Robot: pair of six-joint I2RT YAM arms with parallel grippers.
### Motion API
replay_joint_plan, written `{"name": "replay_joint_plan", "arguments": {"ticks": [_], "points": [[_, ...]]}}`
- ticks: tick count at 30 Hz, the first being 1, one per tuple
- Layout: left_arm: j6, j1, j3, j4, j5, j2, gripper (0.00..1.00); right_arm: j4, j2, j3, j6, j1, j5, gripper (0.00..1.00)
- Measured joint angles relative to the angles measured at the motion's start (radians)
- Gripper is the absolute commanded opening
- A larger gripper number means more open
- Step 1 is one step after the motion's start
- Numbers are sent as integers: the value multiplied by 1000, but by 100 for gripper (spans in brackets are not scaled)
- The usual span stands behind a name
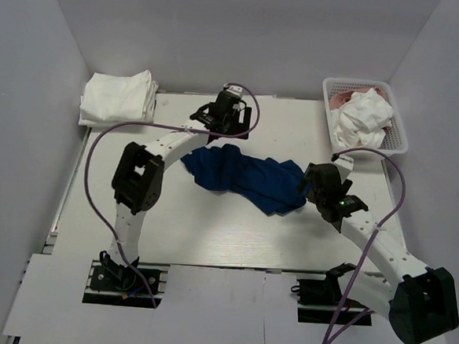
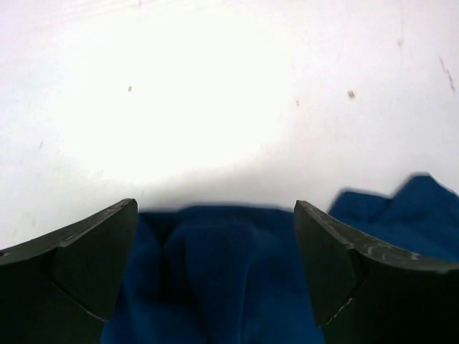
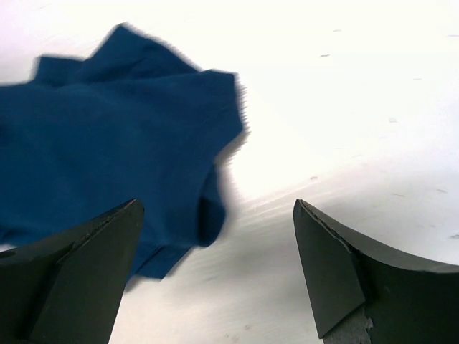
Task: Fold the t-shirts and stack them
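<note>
Navy tee lying bunched and twisted in the middle of the counter, stretched between my two arms. My left gripper is spread wide over the tee's back edge, near its middle, with a fold of blue cloth sitting between its fingers but not pinched. My right gripper is also spread wide at the tee's right end. Its wrist camera shows the cloth off to one side and mostly bare counter between the fingers.

A folded white stack sits at the far left corner. At the far right, a basket holds a crumpled white tee and a pink tee.

The main risks, as I judge them:
- The right gripper may close on nothing, since the hem lies beside it and not between its fingers.
- The left gripper may catch several layers of the bunched cloth, so the tee would lift as a lump and not spread flat.
- If only one end is gripped, pulling would drag or twist the tee across the counter.
</note>
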Motion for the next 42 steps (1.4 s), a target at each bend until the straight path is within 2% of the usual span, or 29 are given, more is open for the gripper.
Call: {"name": "replay_joint_plan", "arguments": {"ticks": [2, 4, 6, 9, 11, 12, 13, 20, 21, 22, 23, 24, 25, 27, 31, 34, 37, 42], "points": [[5, 1, 119, -36, -4, 102, 96, 1, 29, 1, 11, -19, 33, 90], [9, 2, 175, -71, -4, 167, 89, 0, 79, 5, 19, -42, 55, 90], [14, 2, 176, -108, -5, 200, 85, 0, 138, 19, 24, -64, 61, 90], [16, 2, 129, -138, -5, 212, 71, 17, 224, 54, 24, -105, 39, 90], [14, 2, 89, -140, -3, 211, 36, 40, 274, 77, 24, -130, 16, 90], [16, 2, 69, -139, 1, 209, 14, 51, 298, 90, 24, -141, -2, 90], [11, 2, 54, -139, 7, 207, 0, 60, 328, 107, 24, -150, -19, 90], [22, 2, -74, -71, 28, 101, 0, 139, 519, 202, 26, -187, -142, 90], [23, 2, -105, -55, 27, 69, 0, 148, 536, 203, 26, -190, -155, 88], [24, 2, -140, -33, 27, 32, 0, 154, 551, 203, 26, -194, -170, 73], [25, 2, -176, -13, 27, -9, 0, 159, 565, 203, 23, -198, -187, 64], [26, 2, -214, 11, 28, -52, 0, 166, 577, 203, 16, -203, -198, 49], [26, 2, -256, 39, 30, -100, 0, 181, 583, 205, 18, -207, -217, 22], [26, 2, -309, 70, 31, -187, 0, 210, 591, 204, 20, -215, -270, 2], [27, 2, -386, 158, 32, -337, 0, 237, 583, 204, 13, -216, -328, 0], [37, 2, -449, 210, 22, -446, 0, 244, 505, 203, -8, -214, -341, 0], [57, 2, -501, 241, -1, -558, 0, 266, 344, 200, -37, -214, -328, 0], [105, 2, -567, 278, -27, -793, 0, 338, -14, 199, -108, -214, -256, 0]]}}
